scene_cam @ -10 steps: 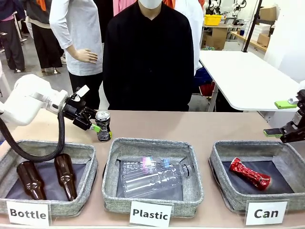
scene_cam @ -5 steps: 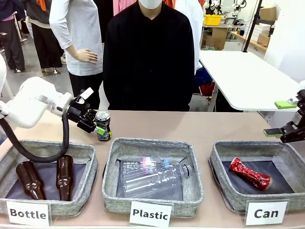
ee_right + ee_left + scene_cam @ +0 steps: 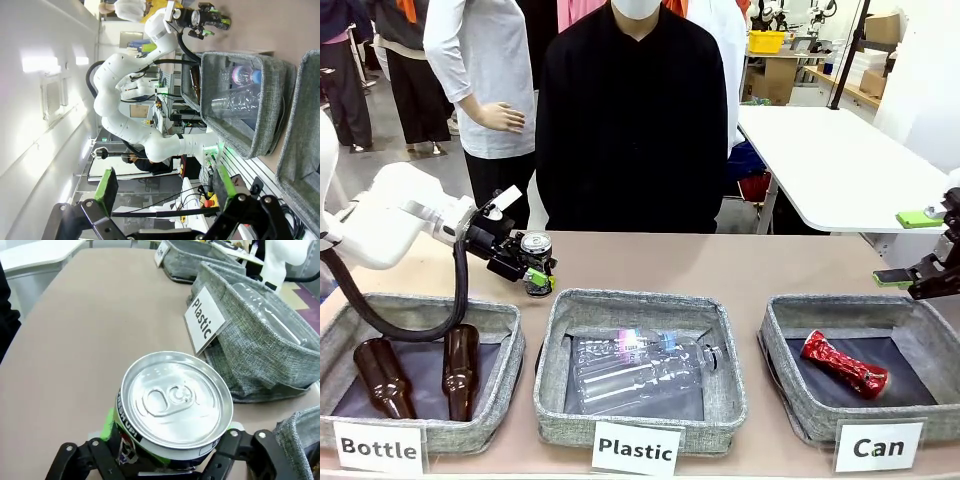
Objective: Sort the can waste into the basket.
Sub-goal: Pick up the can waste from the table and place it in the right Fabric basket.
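The dark grey-black can (image 3: pixel 536 268) with a silver top stands upright on the table behind the gap between the Bottle and Plastic baskets. My left gripper (image 3: pixel 537 279) is shut on its lower body. In the left wrist view the can (image 3: pixel 176 400) sits between the green pads, lid toward the camera, with the left gripper (image 3: pixel 167 460) around it. The red crushed can (image 3: pixel 843 362) lies on the dark floor of the Can basket (image 3: pixel 778 312). My right gripper (image 3: pixel 908 248) hovers open and empty over that basket's far right corner. Its open jaws (image 3: pixel 165 192) hold nothing in the right wrist view.
The Plastic basket (image 3: pixel 638 300) in the middle holds clear plastic bottles (image 3: pixel 640 365). The Bottle basket (image 3: pixel 420 304) on the left holds two brown glass bottles (image 3: pixel 460 368). A person in black (image 3: pixel 632 130) stands at the table's far edge.
The left arm's wrist has edged slightly right and settled around the dark can, which stays in the same spot on the table. The right arm has not moved.
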Available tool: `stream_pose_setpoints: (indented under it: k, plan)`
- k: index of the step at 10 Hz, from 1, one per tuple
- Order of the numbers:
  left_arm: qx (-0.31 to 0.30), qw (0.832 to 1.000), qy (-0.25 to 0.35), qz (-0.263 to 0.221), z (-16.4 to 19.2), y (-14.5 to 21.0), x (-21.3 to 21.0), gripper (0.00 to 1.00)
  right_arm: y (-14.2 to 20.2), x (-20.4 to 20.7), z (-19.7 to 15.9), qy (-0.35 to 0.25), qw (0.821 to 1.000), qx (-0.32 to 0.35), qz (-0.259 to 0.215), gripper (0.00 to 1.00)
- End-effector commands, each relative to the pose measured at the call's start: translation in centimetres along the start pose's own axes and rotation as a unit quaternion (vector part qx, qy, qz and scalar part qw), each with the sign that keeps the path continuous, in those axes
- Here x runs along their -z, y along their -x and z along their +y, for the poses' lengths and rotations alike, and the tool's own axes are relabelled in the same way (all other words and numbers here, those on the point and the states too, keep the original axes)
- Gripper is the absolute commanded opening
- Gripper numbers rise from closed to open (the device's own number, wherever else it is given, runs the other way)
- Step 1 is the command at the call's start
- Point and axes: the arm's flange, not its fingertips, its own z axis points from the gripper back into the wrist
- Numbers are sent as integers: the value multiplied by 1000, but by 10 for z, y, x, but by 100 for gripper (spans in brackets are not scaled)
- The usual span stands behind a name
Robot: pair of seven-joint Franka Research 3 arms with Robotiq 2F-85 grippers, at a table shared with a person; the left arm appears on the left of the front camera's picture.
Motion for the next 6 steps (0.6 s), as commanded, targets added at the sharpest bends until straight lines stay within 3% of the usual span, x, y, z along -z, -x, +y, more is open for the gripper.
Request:
stream_pose_setpoints:
  k: [1,3,4,5,6]
  plan:
    - [17,1000,14,-4,-2,2,-4,0,1,-2,1,0,1000,-14,4,100]
    - [21,1000,12,-7,-7,-2,-10,0,1,-2,1,0,1000,-14,4,100]
    - [26,1000,6,-8,-14,-8,-19,12,1,-2,1,0,1000,-14,4,100]
    - [28,1000,0,-8,-26,-18,-30,3,1,-2,1,0,1000,-14,4,100]
    - [34,999,-5,-7,-42,-31,-44,0,1,-2,1,0,1000,-14,4,100]
